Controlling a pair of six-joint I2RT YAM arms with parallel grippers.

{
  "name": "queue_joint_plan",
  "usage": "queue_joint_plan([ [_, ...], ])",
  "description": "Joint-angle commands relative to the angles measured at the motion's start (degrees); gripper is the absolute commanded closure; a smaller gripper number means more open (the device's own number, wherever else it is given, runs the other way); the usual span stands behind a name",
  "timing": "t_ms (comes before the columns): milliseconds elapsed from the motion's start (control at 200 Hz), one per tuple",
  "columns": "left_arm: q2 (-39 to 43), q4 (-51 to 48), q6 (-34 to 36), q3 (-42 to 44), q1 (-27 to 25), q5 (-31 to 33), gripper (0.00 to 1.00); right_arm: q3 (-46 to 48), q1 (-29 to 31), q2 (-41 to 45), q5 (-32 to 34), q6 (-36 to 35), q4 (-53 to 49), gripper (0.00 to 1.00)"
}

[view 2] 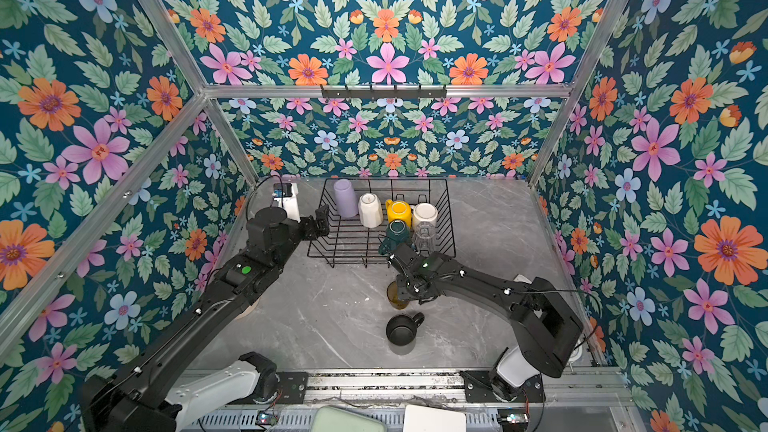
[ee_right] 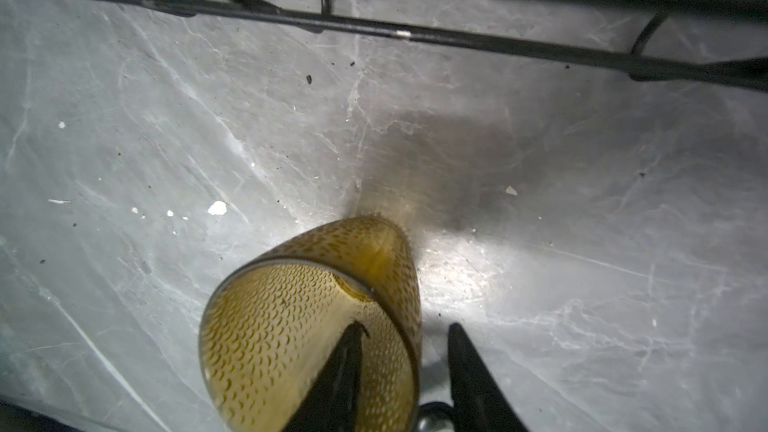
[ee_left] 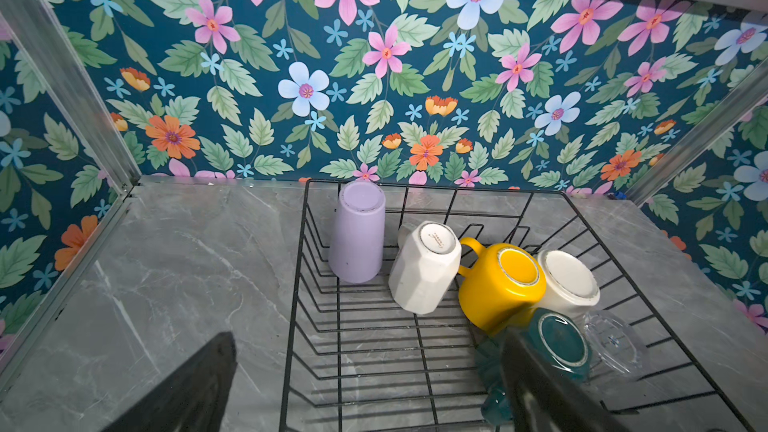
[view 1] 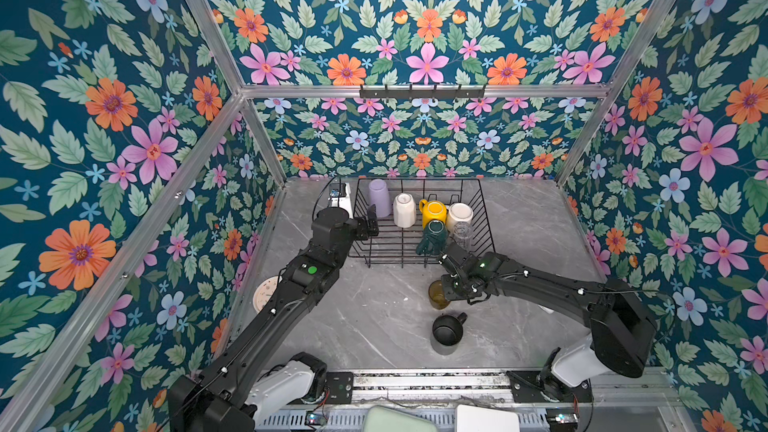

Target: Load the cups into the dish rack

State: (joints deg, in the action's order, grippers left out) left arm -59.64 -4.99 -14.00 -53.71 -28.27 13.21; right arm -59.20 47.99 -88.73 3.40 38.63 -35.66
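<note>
Amber glass [view 1: 437, 295]: upright on the grey marble-look table [view 1: 365, 326], just outside the dish rack's [view 1: 386, 243] near edge, not yet loaded.
Right gripper [ee_right: 406, 326], on the nearer arm, sits directly above. One finger is inside the mouth and one outside, jaws part-open astride the wall with a sliver of gap, nothing clamped. Long axis vertical. Translucent, scale-dimpled, tapered; probably slippery. Left gripper [view 1: 371, 220] spread wide, empty.

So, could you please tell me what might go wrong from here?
The right claw straddles only the amber glass wall, one finger inside, so a lift may tilt or drop it. The black mug close by could get bumped. The dark-green mug and clear glass crowd the dish rack nearby, risking knocks.
</note>
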Motion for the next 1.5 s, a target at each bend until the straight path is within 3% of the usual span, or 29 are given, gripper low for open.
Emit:
queue_joint_plan([
  [0,1.74,0.31,-0.85,1.15,0.31,1.52,0.00,-0.83,0.12,-1.71,0.46,-0.67,0.94,0.72],
  [455,3.21,-0.39,-2.45,2.74,1.03,1.47,0.00,-2.04,0.73,-2.95,0.07,-1.73,0.65,1.00],
  [715,3.74,3.95,-3.82,4.54,1.77,-1.92,0.00,-2.53,0.90,3.03,-0.15,-1.92,-0.64,1.00],
  [975,5.85,10.00,-5.46,7.09,2.77,-10.05,0.00,-0.09,0.86,16.42,-1.96,-0.76,1.63,1.00],
  [1150,8.16,18.18,-5.60,10.31,3.05,-21.38,0.00,4.06,-1.85,26.85,-6.15,1.86,5.52,1.00],
  [1395,7.82,30.39,-9.11,12.27,3.56,-45.36,0.00,17.75,-17.64,41.68,-26.50,13.04,23.69,1.00],
  [1495,5.78,34.87,-11.14,11.44,3.53,-56.47,0.00,21.08,-22.36,44.41,-31.61,17.39,30.17,1.00],
])
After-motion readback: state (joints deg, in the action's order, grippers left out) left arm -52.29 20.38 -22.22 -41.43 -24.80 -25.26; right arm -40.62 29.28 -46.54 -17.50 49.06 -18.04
